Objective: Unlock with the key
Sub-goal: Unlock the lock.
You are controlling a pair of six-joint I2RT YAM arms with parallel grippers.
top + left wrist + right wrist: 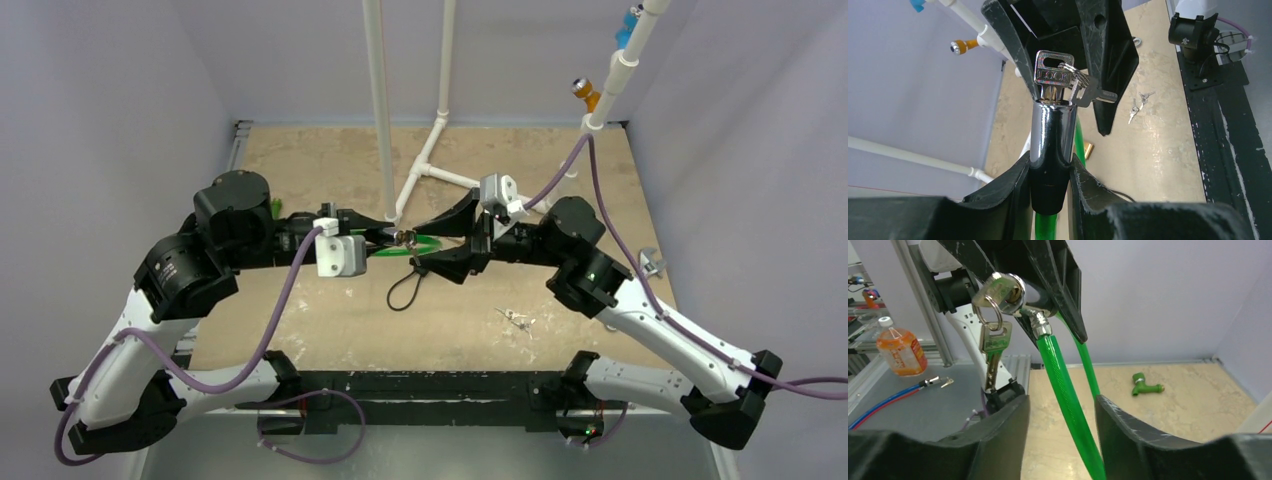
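Horizontally, left arm (235, 225) and right arm (570, 235) meet at the lock (1050, 135).

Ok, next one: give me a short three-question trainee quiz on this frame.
1. True or false: the key is already seated in the lock.
2. Which tool clamps the lock's body?
3. The cable leaving the lock is: A red, B green, C blue.
Key: 1 true; 2 the left tool; 3 B.
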